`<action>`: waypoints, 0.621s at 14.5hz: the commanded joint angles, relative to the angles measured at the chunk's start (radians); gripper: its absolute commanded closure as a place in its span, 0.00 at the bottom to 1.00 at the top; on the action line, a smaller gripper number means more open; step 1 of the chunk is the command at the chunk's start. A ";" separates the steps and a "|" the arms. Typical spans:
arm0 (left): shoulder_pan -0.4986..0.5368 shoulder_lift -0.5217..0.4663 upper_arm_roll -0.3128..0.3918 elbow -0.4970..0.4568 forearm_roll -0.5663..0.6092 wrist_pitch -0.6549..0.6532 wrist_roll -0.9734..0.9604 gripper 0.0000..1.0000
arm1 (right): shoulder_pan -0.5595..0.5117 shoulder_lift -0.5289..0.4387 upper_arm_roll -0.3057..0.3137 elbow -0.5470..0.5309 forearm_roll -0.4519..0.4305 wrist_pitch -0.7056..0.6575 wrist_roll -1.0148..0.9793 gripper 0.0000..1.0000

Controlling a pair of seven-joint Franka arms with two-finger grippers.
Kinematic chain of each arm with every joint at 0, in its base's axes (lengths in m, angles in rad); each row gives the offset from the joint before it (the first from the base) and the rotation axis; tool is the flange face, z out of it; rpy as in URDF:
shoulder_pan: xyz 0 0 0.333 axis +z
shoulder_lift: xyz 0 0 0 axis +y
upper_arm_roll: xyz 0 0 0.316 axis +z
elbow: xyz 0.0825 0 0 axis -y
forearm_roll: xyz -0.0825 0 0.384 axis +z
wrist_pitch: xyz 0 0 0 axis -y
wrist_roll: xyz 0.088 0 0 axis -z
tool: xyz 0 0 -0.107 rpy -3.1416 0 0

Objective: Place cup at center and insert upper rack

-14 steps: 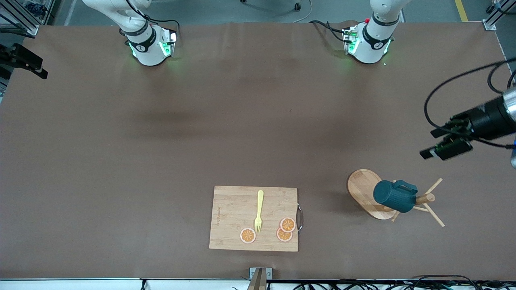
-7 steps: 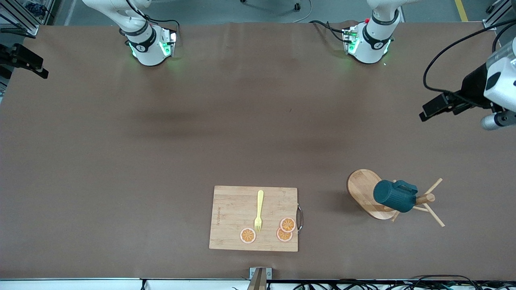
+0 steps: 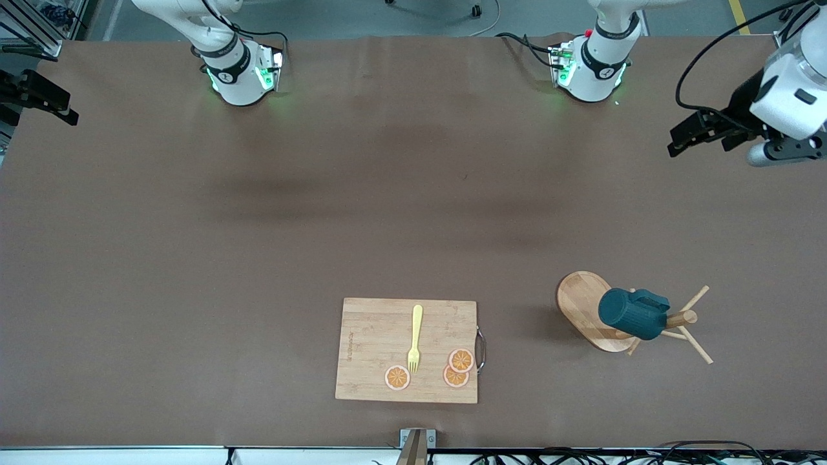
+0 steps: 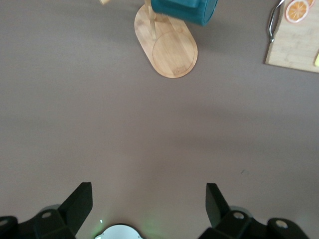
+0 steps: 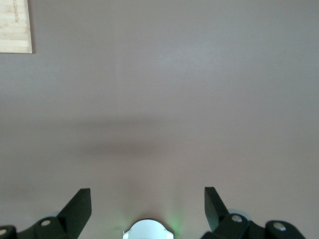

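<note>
Cup (image 3: 632, 314): hung on upper rack (image 3: 585, 309), pole's long axis tipped toward the left arm's end of worktop (image 3: 194, 258). Left gripper (image 4: 148, 206): fingers apart, high over bare worktop, the closer arm. Right gripper (image 5: 147, 206): fingers apart, waiting.

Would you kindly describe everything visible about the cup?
The cup is a small dark teal mug, smooth along its side, with a small handle. It hangs tilted on the rack, a light wooden mug tree with an oval base, a pole and thin pegs. It sits above the base, toward the left arm's end of the table. Its inside is not visible. No gripper touches it.
</note>
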 commanded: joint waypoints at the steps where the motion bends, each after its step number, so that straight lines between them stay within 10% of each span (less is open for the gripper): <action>1: -0.005 -0.047 -0.024 -0.049 0.055 0.018 0.016 0.00 | -0.009 -0.017 0.006 -0.017 0.007 0.000 0.005 0.00; 9: 0.004 -0.020 -0.001 0.031 0.088 0.012 0.144 0.00 | -0.008 -0.017 0.006 -0.017 0.007 0.004 0.005 0.00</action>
